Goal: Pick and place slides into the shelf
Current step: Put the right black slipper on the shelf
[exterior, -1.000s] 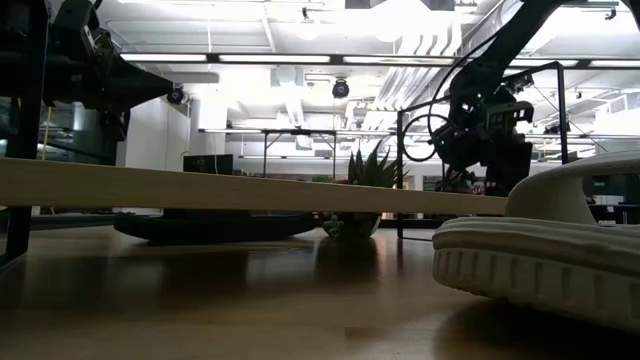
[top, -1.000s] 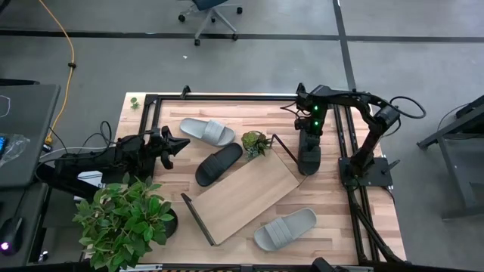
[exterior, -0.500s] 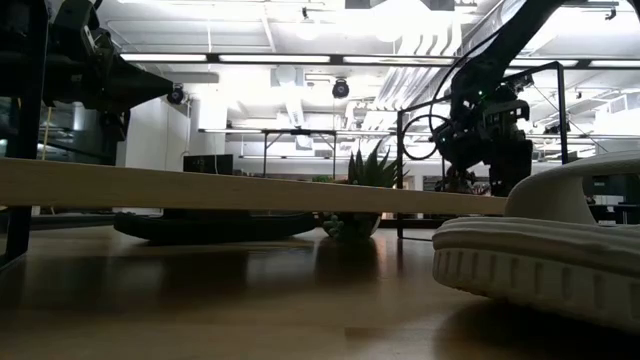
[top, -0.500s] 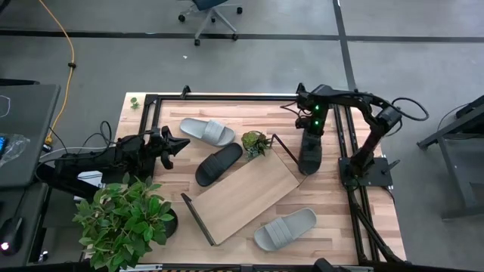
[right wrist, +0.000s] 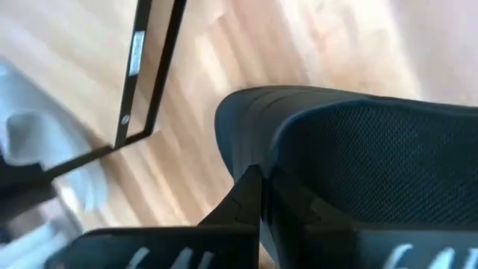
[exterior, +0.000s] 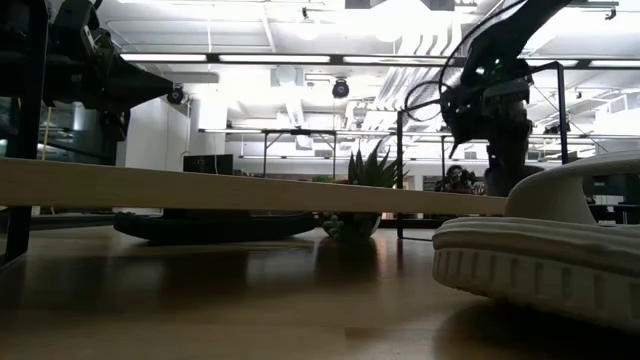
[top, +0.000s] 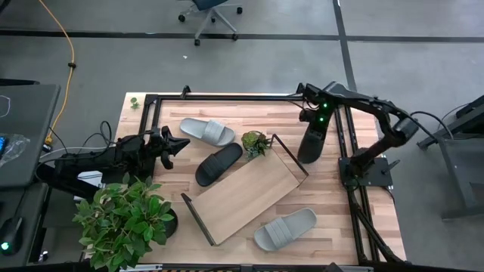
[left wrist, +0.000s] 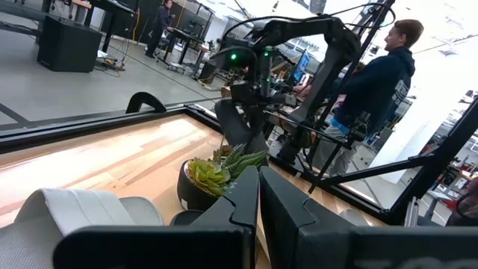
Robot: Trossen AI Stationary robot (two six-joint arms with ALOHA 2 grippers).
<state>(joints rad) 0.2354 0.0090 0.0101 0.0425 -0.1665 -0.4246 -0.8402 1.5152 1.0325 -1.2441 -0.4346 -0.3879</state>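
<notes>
High view: the right gripper (top: 314, 127) is clenched on a black slide (top: 311, 143) at the far right of the table (top: 242, 109). Since a second ago the slide has tilted and shifted a little farther, off its old spot by the shelf's (top: 246, 196) right end frame.
High view, others: second black slide (top: 218, 164) lies left of the shelf; one grey slide (top: 207, 131) far left, another grey slide (top: 285, 227) near right. The shelf plank is bare.
High view, left arm: the left gripper (top: 180, 143) waits at the left edge, clenched on nothing.
Low view: the right gripper (exterior: 497, 100) now sits higher than before, the black slide (exterior: 508, 160) hanging under it.
Left wrist view: right arm and black slide (left wrist: 237, 125) show beyond a small plant (left wrist: 213, 175); a person stands behind.
Right wrist view: the black slide (right wrist: 358, 149) fills the lower right of the frame, pinched between the fingers (right wrist: 246, 198).
Meaning: judged as lift under way; carrying to the shelf comes next.
</notes>
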